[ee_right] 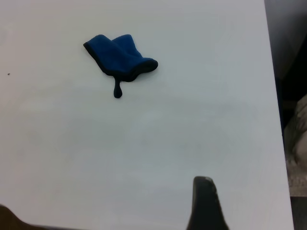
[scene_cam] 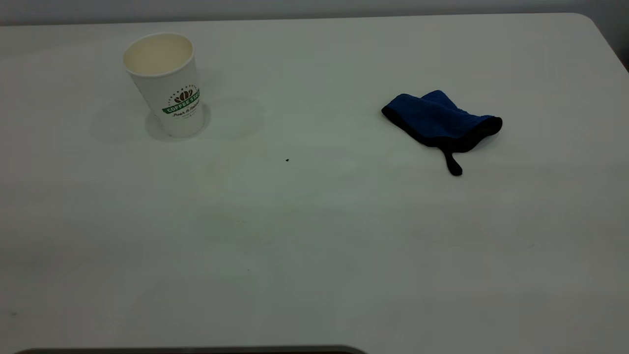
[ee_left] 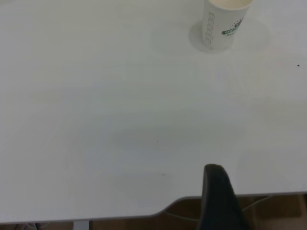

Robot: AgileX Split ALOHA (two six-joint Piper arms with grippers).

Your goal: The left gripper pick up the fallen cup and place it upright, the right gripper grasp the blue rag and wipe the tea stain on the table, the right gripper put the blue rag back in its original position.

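The white paper cup [scene_cam: 166, 83] with the green COFFEE banner stands upright at the table's far left, and it also shows in the left wrist view [ee_left: 221, 24]. The dark-blue rag [scene_cam: 440, 123] lies crumpled at the right, its black loop tab pointing toward the near edge; it also shows in the right wrist view [ee_right: 120, 60]. No amber tea stain shows on the white table [scene_cam: 314, 236]. My left gripper [ee_left: 218, 196] is only a black tip over the near table edge, far from the cup. My right gripper [ee_right: 205, 203] is likewise a black tip, well back from the rag. Neither gripper appears in the exterior view.
A tiny dark speck [scene_cam: 287, 160] lies mid-table between the cup and the rag. The table's rounded far right corner [scene_cam: 587, 19] and right edge [ee_right: 273, 96] are in view, and the near edge [ee_left: 120, 218] shows in the left wrist view.
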